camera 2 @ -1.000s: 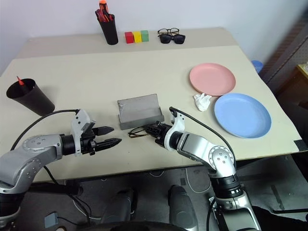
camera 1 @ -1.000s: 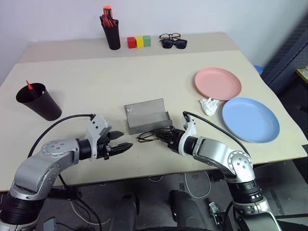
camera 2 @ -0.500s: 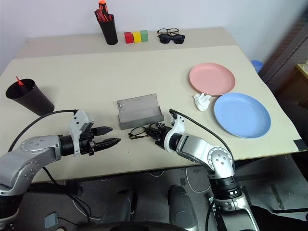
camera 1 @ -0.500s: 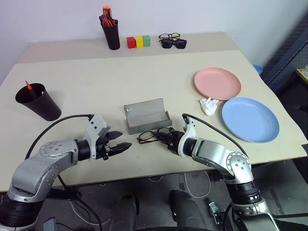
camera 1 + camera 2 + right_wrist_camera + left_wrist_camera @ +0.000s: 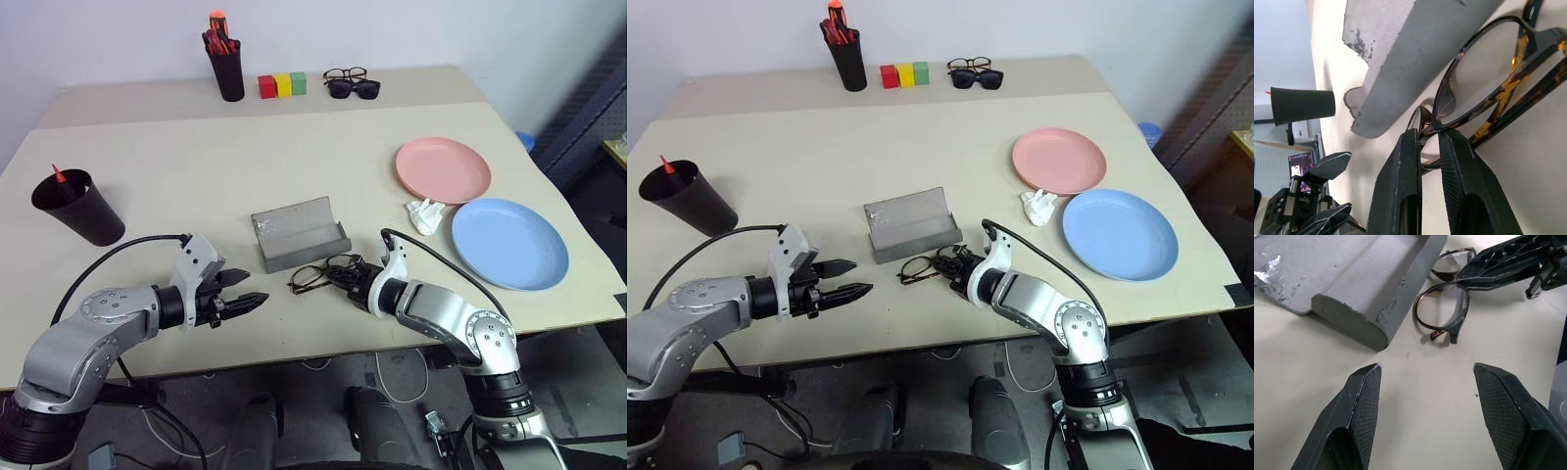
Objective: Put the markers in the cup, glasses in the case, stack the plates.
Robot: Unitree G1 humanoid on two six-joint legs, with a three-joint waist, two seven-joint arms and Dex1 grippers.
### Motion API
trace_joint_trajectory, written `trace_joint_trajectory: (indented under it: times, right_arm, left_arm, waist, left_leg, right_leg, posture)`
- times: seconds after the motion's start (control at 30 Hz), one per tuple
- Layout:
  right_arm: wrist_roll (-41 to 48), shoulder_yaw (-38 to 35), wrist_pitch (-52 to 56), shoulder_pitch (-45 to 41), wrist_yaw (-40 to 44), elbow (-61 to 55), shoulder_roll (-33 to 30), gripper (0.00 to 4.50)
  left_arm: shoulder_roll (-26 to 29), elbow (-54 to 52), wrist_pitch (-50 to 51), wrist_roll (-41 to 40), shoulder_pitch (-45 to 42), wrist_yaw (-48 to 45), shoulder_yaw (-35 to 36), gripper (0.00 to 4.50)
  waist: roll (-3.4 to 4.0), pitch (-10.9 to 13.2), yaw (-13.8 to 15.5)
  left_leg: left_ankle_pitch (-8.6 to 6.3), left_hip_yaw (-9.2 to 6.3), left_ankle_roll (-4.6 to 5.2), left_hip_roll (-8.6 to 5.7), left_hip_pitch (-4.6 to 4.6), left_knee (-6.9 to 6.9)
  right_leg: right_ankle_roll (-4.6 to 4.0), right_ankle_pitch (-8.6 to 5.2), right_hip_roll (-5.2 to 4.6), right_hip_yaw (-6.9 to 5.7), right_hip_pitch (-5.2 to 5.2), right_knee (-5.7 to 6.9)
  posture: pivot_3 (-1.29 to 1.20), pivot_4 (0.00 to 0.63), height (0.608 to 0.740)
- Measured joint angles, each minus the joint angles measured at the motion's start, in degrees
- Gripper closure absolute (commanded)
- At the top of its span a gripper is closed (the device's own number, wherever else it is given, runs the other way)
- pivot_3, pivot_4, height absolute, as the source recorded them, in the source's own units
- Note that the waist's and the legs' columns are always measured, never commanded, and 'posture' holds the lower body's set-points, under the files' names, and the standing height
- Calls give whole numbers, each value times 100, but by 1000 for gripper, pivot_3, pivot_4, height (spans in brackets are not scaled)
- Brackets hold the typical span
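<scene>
We see right gripper (image 5: 340,280) pinching tortoiseshell glasses (image 5: 315,274) on table (image 5: 196,166), just before open grey case (image 5: 297,233). Left gripper (image 5: 247,292) spread wide, empty, nearby.

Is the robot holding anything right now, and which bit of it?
The right pincer pinches the glasses by the frame at the bridge. The left pincer is open and holds nothing.

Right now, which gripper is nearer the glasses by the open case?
Right. The right gripper is pinched on the glasses at their frame, just in front of the case. The left gripper hovers open off to their left, not touching them.
</scene>
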Motion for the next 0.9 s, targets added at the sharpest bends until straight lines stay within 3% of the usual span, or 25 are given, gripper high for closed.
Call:
trace_joint_trajectory:
  times: [0.17,0.23,0.67,0.9]
  right_arm:
    - [-61,-2,-1,7,1,0,14,3907]
    - [-82,-3,-1,7,4,2,30,4473]
    - [-112,-78,58,-7,82,58,36,4473]
    - [9,-399,481,347,483,-460,-1179,4473]
  left_arm:
    - [1,-18,71,-55,1,47,4,1442]
    - [1,-49,82,-83,3,56,11,1442]
    - [13,-129,207,-172,50,176,79,1442]
    - [-21,-41,116,-141,-16,169,44,1442]
  waist:
    - [0,0,1]
    - [0,0,1]
    - [1,-1,1]
    - [1,-1,49]
  left_leg:
    - [0,0,0,0,0,1]
    - [0,0,0,0,0,1]
    - [0,0,0,0,1,0]
    - [0,1,0,-3,-4,6]
  right_leg:
    - [0,0,0,0,0,0]
    - [0,0,0,0,0,0]
    - [0,0,0,0,1,0]
    - [0,-1,-5,0,4,-8]
  posture:
    - [0,150,740]
    - [0,150,740]
    - [0,150,740]
    - [0,150,740]
